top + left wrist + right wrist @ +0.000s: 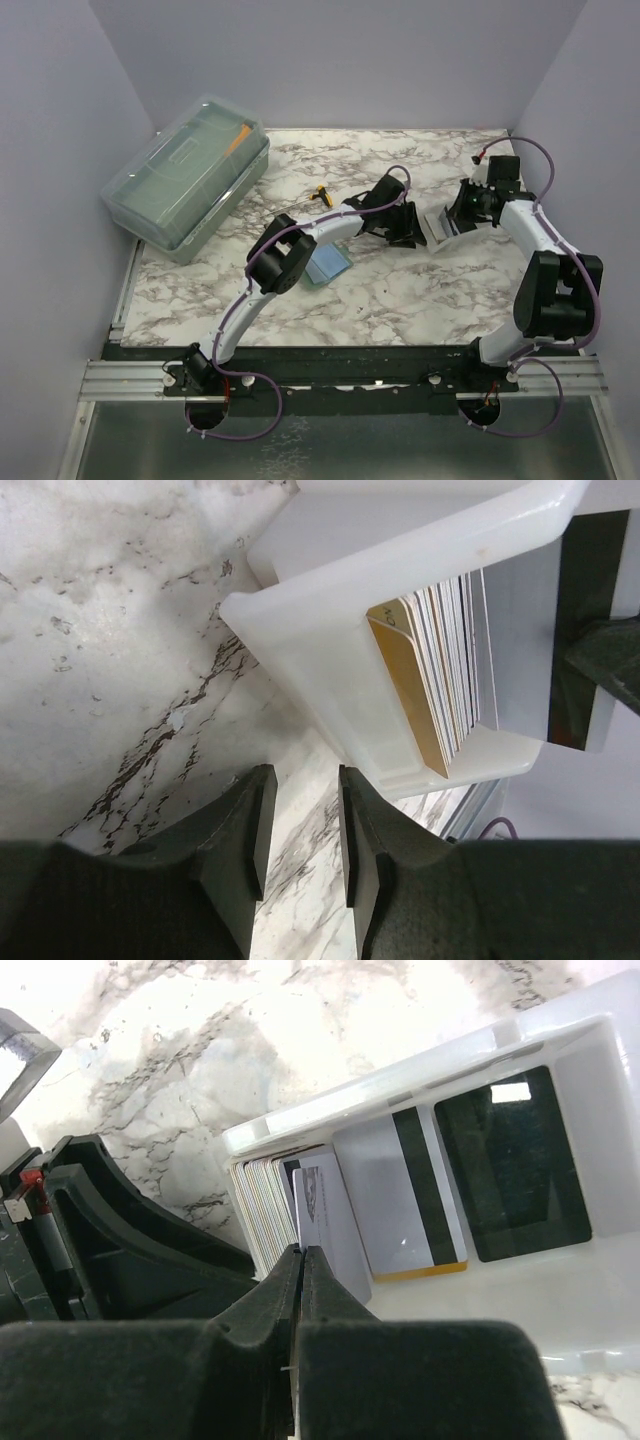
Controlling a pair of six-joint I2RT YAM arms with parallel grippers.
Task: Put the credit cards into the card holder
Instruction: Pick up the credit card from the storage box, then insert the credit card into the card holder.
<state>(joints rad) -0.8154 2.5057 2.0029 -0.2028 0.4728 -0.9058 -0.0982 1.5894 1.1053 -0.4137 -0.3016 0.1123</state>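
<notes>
Left gripper (300, 830): held low over the marble table (400, 300), just beside the near corner of the white tray (320, 650); the jaws are parted by a narrow gap and nothing is held between them.

Right gripper (298, 1280): the jaws are pressed to a hairline, and the lower edge of a pale printed card (325, 1220) is pinched at their tips.

Credit cards (440, 660): stood on edge as a tight stack inside the tray; a gold-faced card is seen at the front in the left wrist view.

Striped card (400, 1195): shown only by the right wrist view, lying flat against the tray's inner face beside the printed card, with a yellow band along its lower edge.

Dark panel (510, 1165): seen next to the striped card; what it is cannot be told.

Card holder (330, 265): seen only from above, as a flat bluish square on the table, partly under the left arm and well apart from the tray.

Top view only: both grippers are met at the tray from opposite sides; the jaws cannot be read there.

Lidded box (185, 185): translucent, at the far left of the table.

Small yellow-and-black object (322, 195): between the box and the left gripper.
</notes>
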